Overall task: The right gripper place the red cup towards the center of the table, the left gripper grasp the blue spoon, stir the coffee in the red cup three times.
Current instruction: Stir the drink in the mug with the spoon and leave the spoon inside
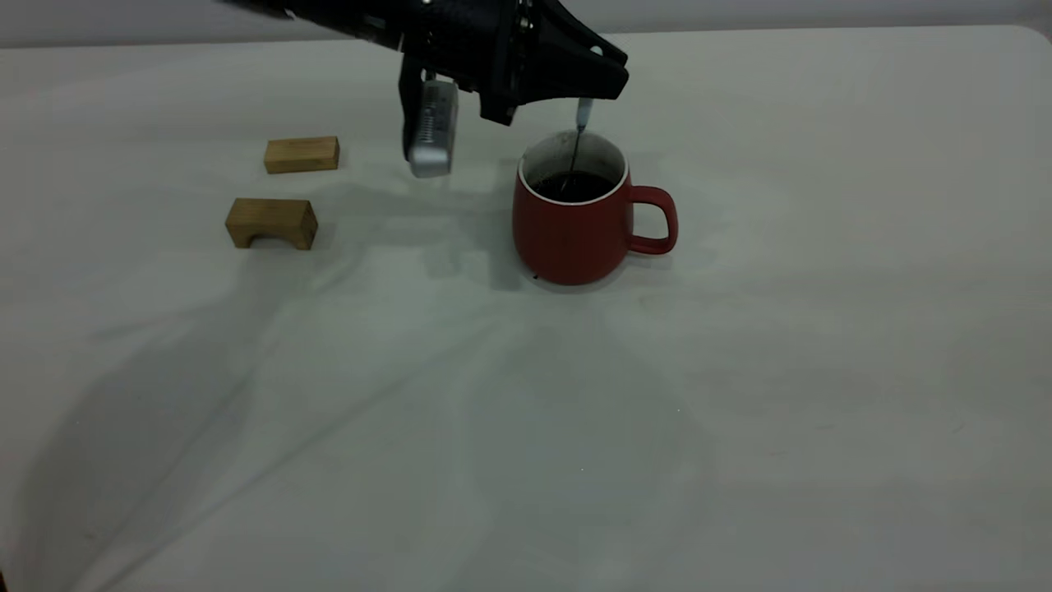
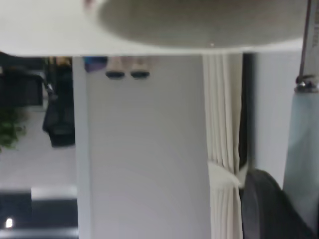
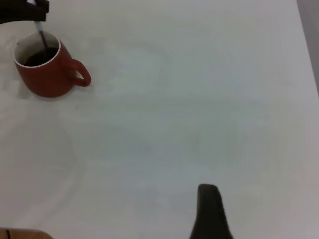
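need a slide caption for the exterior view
Left claw holds the blue spoon upright in the red cup of coffee.

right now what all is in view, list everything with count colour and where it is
red cup: 1, dark red with white inside, upright near the middle of the table, handle toward the right arm's side
coffee: dark brown, inside the cup
blue spoon: 1, pale blue handle and grey neck, held upright, its lower end dipped in the coffee
wooden blocks: 2, tan, on the left arm's side; flat block farther back, arch-shaped block nearer the exterior camera
table: 1, off-white, under everything
left gripper: 1, black, above the cup, shut on the spoon handle
right gripper: 1, black, out of the exterior view; only a finger shows in its wrist view, well away from the cup
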Robot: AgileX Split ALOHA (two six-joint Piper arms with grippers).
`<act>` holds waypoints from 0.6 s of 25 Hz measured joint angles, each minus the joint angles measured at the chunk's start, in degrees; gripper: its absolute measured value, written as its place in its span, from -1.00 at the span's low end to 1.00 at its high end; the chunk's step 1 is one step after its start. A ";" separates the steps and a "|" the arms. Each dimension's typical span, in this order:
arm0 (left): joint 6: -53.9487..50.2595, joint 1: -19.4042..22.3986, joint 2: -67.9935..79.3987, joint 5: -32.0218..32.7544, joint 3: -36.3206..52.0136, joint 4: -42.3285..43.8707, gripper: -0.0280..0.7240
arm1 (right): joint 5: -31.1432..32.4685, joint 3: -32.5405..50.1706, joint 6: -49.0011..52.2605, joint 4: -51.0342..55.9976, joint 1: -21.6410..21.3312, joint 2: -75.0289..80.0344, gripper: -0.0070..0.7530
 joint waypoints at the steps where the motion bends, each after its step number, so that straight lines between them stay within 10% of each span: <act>1: 1.08 0.00 0.66 1.90 0.00 -2.13 -0.52 | 0.00 0.00 0.00 0.00 0.00 0.00 0.56; 7: -6.92 0.00 2.50 10.27 0.00 -4.25 -0.52 | 0.00 0.00 0.00 0.00 0.00 0.00 0.56; 15: -23.18 0.00 -4.16 -0.05 -0.11 14.43 -0.52 | 0.00 0.00 0.00 0.00 0.00 0.00 0.56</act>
